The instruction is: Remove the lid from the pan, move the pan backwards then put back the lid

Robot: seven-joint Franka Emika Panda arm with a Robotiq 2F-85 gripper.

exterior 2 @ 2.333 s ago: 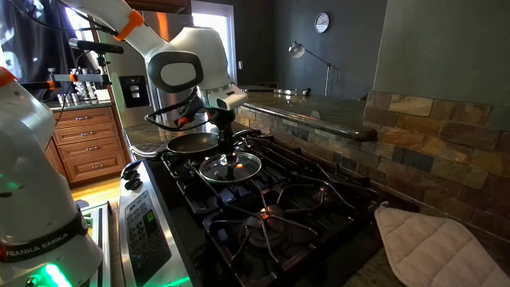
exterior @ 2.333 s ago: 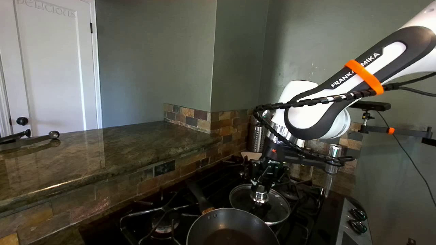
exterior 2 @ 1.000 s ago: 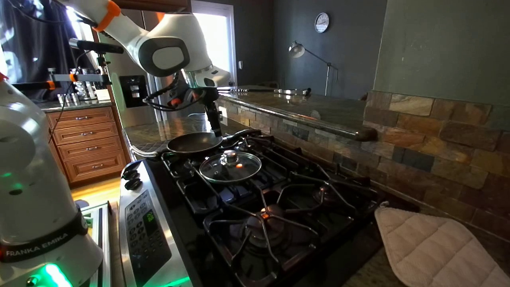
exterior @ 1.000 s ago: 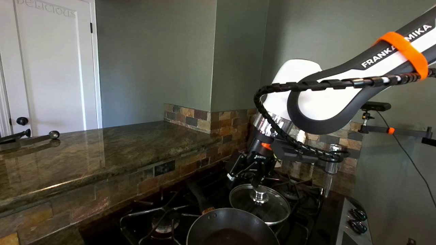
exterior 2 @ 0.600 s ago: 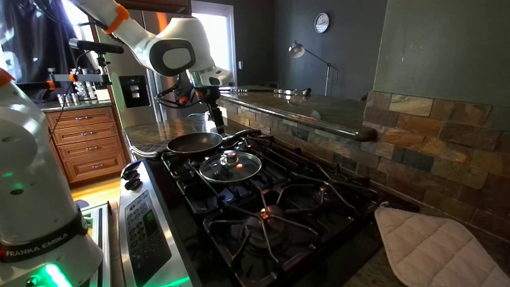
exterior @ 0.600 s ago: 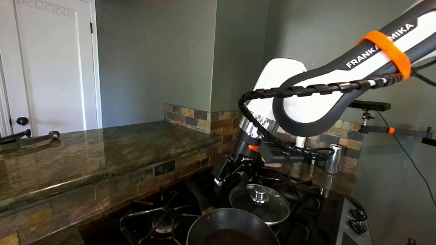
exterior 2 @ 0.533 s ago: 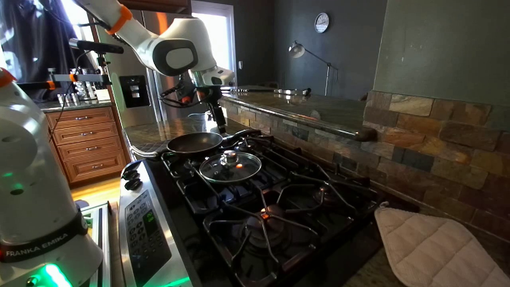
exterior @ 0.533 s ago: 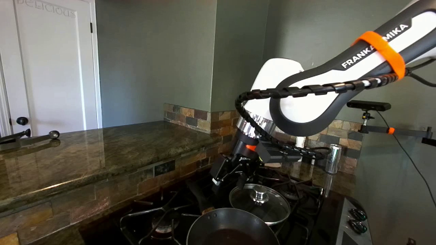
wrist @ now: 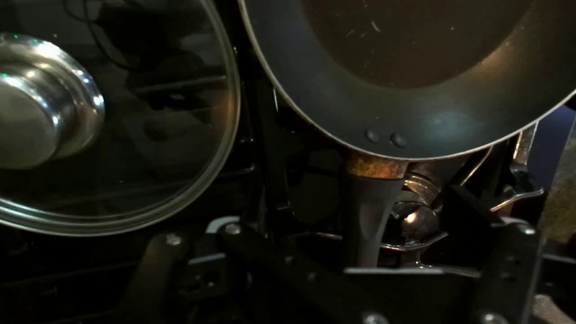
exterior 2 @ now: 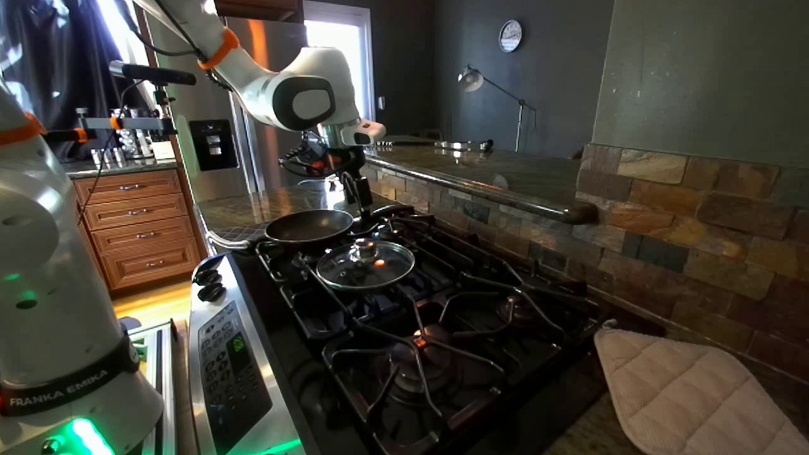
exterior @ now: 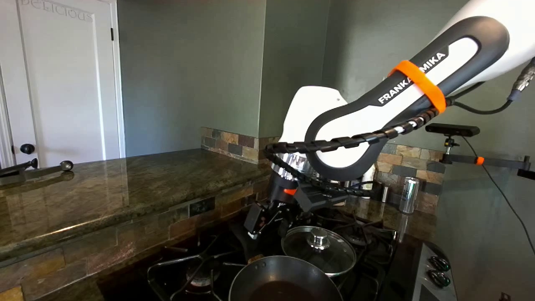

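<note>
The glass lid (exterior: 334, 260) with its shiny knob lies on the grates (exterior 2: 436, 303) beside the pan (exterior: 284, 278), off it. Uncovered, the dark pan stands on the neighbouring burner, its brownish inside showing in the wrist view. Its black handle (wrist: 366, 216) points towards the tiled wall and runs between my spread fingers in the wrist view. My gripper (exterior: 268, 232) is open and tilted, low at the handle in both exterior views; nothing is gripped. Whether a finger touches the handle I cannot tell. The handle's far end is hidden behind the gripper in the wrist view.
A raised stone ledge (exterior: 159, 179) with a tiled wall runs along the handle's side of the stove. A quilted pot holder (exterior 2: 701, 392) lies at the stove's end. A steel canister (exterior: 408, 195) stands behind. Stove knobs (exterior 2: 210, 291) line the front.
My gripper was at the lid's knob; it has come off the knob, lifted, moved across to the pan's handle and come down there. Lid and pan have stayed where they were.
</note>
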